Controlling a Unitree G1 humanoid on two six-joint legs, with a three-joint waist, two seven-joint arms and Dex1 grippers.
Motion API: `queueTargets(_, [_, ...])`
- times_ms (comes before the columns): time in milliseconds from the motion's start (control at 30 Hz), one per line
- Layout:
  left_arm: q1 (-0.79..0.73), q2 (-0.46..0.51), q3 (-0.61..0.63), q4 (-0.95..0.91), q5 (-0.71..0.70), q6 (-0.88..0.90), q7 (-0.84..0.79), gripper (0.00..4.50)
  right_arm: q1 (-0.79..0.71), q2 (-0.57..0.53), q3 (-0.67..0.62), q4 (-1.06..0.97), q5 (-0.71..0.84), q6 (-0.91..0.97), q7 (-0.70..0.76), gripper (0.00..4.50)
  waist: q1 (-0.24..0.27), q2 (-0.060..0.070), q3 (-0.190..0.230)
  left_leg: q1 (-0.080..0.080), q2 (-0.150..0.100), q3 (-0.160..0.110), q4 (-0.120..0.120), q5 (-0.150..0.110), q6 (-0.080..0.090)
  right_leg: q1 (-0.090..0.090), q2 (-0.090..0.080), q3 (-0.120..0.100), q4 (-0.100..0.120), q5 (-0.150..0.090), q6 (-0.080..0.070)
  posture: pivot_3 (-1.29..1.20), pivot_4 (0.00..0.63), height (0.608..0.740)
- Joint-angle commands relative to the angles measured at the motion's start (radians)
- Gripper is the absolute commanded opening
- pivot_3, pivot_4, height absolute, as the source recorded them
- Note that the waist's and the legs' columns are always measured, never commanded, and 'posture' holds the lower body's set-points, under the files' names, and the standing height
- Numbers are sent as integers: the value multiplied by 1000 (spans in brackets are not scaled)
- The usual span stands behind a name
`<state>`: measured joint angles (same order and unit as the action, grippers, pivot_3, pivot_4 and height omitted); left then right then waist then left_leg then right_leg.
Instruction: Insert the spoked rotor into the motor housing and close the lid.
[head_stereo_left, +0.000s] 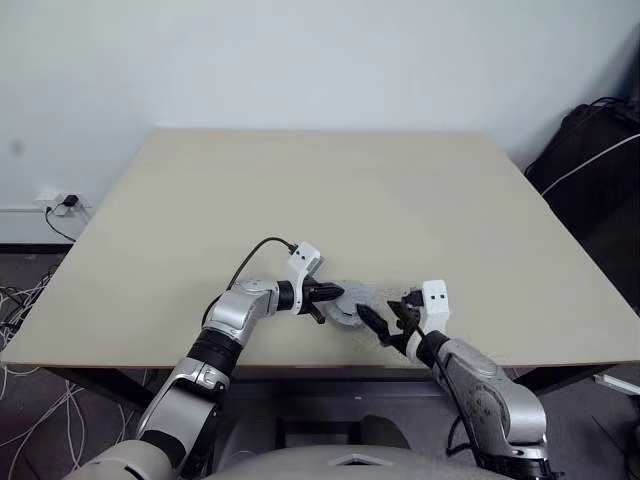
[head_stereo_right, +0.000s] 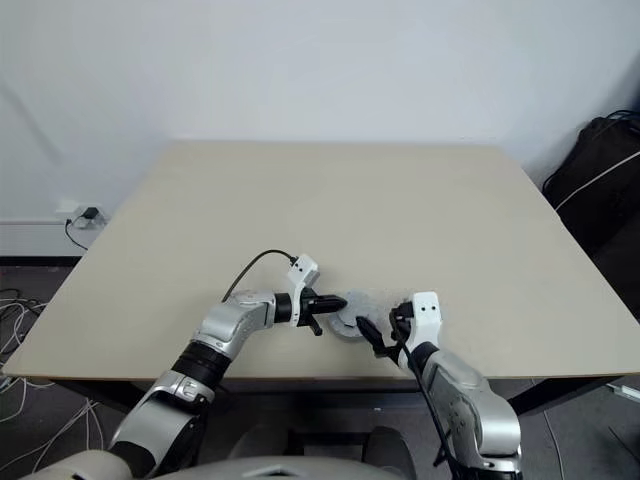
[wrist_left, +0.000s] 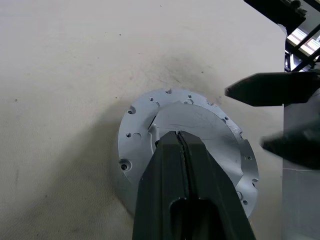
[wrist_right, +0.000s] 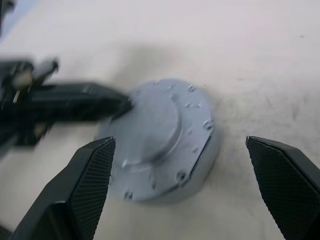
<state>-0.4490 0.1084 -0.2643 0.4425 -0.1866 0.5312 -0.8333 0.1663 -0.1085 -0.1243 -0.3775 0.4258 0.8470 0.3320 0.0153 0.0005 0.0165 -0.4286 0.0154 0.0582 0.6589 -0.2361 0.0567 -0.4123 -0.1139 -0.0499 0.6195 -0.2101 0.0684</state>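
Observation:
A round grey metal lid (wrist_left: 200, 122) with a raised centre and small rim holes lies on top of the motor housing (wrist_right: 197, 175), whose grey side wall shows below it; the windings are hidden. The spoked rotor is hidden. The assembly (head_stereo_left: 347, 306) sits near the table's front edge. My left gripper (wrist_left: 178, 136) is shut, its tips resting on the lid's raised centre, coming in from the left (head_stereo_left: 333, 296). My right gripper (wrist_right: 180, 142) stands open just in front and right of the assembly (head_stereo_left: 385, 318), a finger on either side, not touching it.
The tan table (head_stereo_left: 300, 200) stretches wide beyond the assembly; its front edge runs just below both grippers. A black bag with a white cable (head_stereo_left: 590, 150) stands at the right. Cables (head_stereo_left: 25, 300) and a wall socket (head_stereo_left: 62, 205) lie at the left.

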Motion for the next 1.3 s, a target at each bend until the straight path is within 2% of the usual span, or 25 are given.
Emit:
queueTargets(33, [15, 7, -18, 17, 21, 13, 7, 0, -44, 67, -88, 26, 96, 71, -67, 4472, 0, 0, 0, 0, 0, 0, 0, 0, 0, 0, 0, 0, -1, 0, 0, 0, 0, 740])
queueTargets(267, [20, 6, -17, 11, 21, 16, 11, 0, -121, 161, -167, 136, 186, 154, -149, 4472, -2, 3, 0, -1, 0, 0, -1, 0, 0, 0, 0, 0, -1, 0, 0, 0, 0, 740])
queueTargets(767, [27, 8, -15, 2, 20, 21, 14, 0, -181, 253, -345, 242, 574, 361, -218, 4472, -4, 5, 0, 0, 0, 0, -2, 0, 0, 0, 1, 0, -1, 0, 0, 0, 0, 740])
queueTargets(1100, [37, 10, -16, -6, 22, 25, 14, 0, -187, 271, -345, 299, 761, 378, -221, 4472, -19, 7, 1, -1, 0, 0, -2, 0, 0, 0, 1, 0, -1, 0, 0, 0, 0, 740])
queueTargets(1300, [43, 13, -14, -14, 24, 30, 20, 0, -183, 259, -302, 330, 728, 346, -247, 4472, -26, 7, 1, 0, 0, 0, -1, 0, 0, 0, 1, 0, -1, 0, 0, 0, 0, 740])
